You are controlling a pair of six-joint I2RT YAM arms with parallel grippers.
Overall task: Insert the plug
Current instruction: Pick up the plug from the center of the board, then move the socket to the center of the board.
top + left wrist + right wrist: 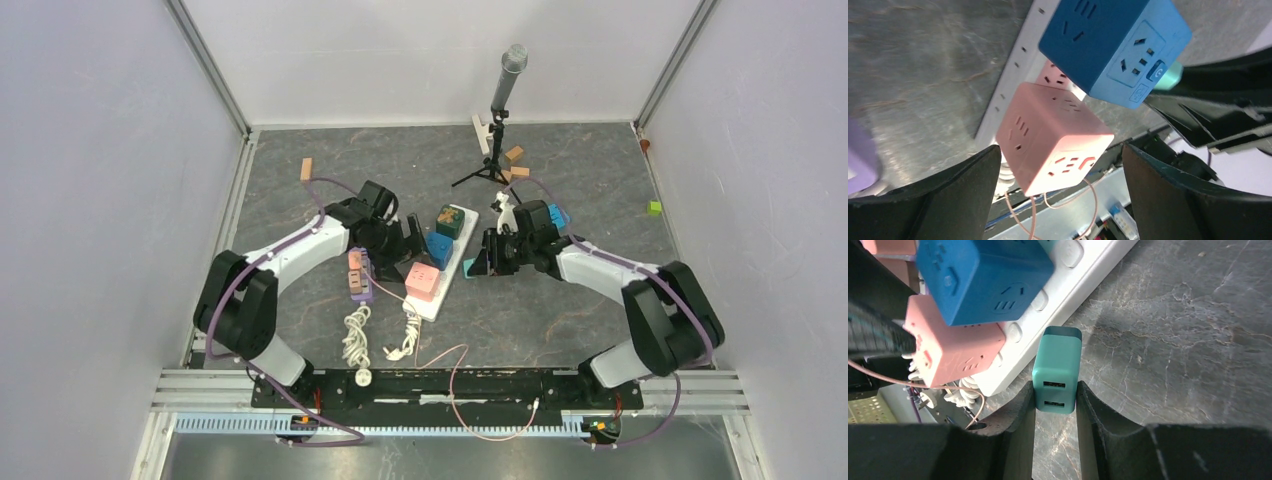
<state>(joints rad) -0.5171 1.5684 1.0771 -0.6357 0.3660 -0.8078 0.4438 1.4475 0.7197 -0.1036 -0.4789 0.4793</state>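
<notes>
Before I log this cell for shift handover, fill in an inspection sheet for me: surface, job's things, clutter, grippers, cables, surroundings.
Surface: dark marbled table.
Job's things: white power strip carrying a pink cube socket, a blue cube socket and a dark green cube socket; teal USB plug at the strip's edge, not yet inserted.
Clutter: microphone on a tripod, wooden blocks, small green cube, purple socket block.
Grippers: left gripper open, framing the pink cube socket; right gripper shut on the teal USB plug.
Cables: coiled white cords, thin pink wire.
Surroundings: white walls, aluminium frame.
</notes>
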